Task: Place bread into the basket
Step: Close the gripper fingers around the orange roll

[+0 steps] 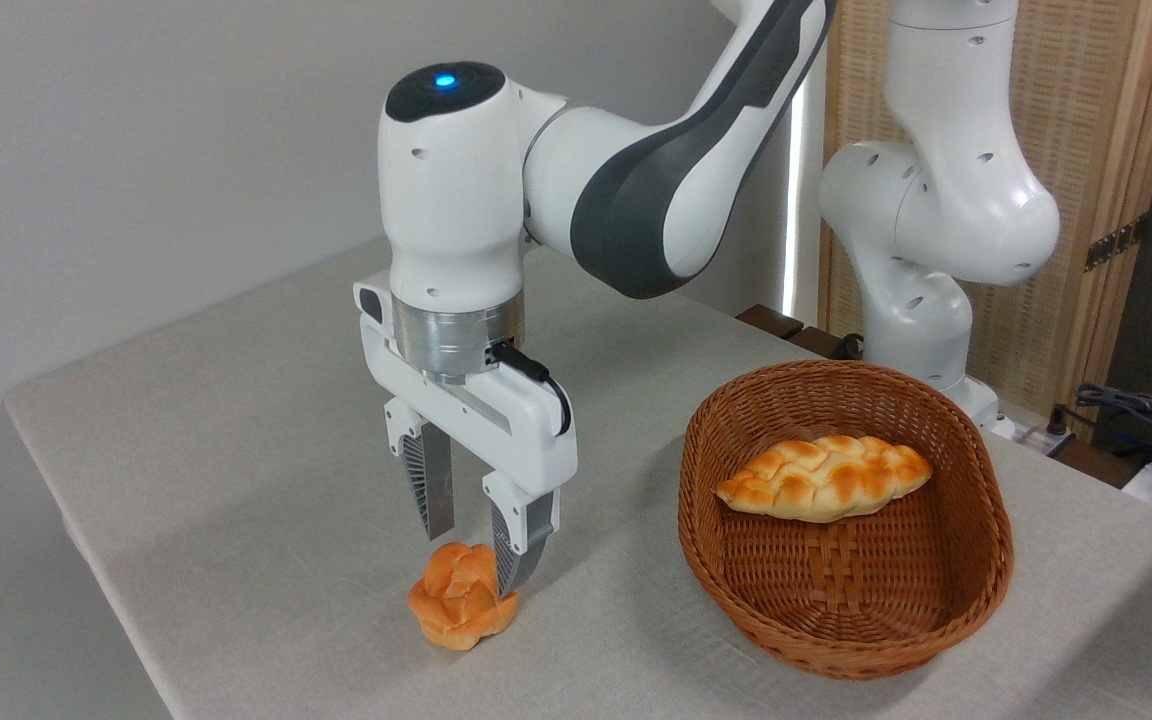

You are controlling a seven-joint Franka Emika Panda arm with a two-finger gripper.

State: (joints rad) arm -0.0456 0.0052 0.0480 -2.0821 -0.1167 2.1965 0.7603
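While bread [463,608] sits well in from table edge, jaws spread astride it.

In the lower centre of the frame, the gripper [476,558] has its right finger [519,545] covering part of the bread [461,608]. The braided loaf [824,478] hides part of the basket [841,640] interior. The arm [636,190] runs off the top edge.
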